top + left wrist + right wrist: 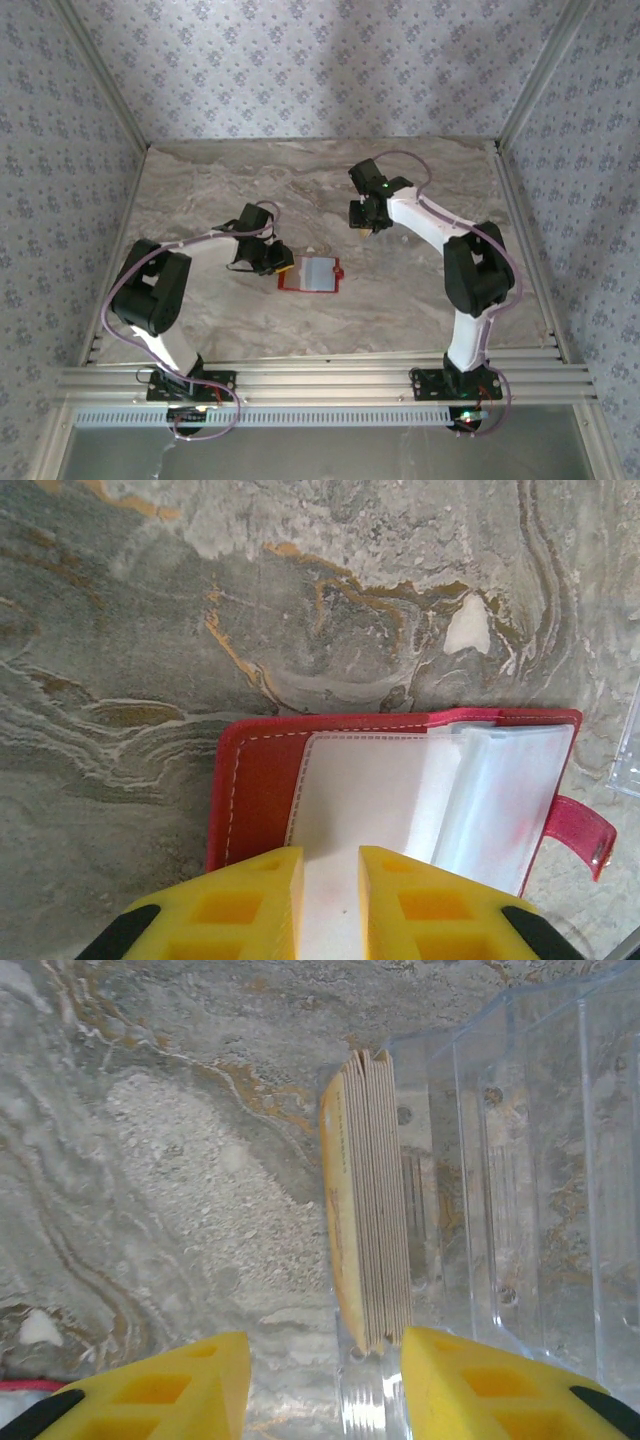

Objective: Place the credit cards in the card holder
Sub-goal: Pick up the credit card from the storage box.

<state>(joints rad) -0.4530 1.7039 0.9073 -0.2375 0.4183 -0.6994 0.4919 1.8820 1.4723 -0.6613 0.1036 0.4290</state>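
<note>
The red card holder (310, 273) lies open on the marble table, its pale inner panel and clear sleeves facing up (260, 780). My left gripper (330, 855) sits at its left edge (272, 262). The yellow fingertips are down over the pale panel with a narrow gap between them and nothing pinched. The credit cards (368, 1210) stand on edge as a tan stack in a clear plastic rack (520, 1160). My right gripper (322, 1340) is open around the stack's near end. Its right finger is close against the cards and its left finger is well apart. In the top view it hangs right of the holder (366, 222).
The holder's red snap strap (582, 832) sticks out on its right side. A clear plastic edge (630, 750) lies just beyond it. Patterned walls enclose the table (200, 200) at the back and both sides.
</note>
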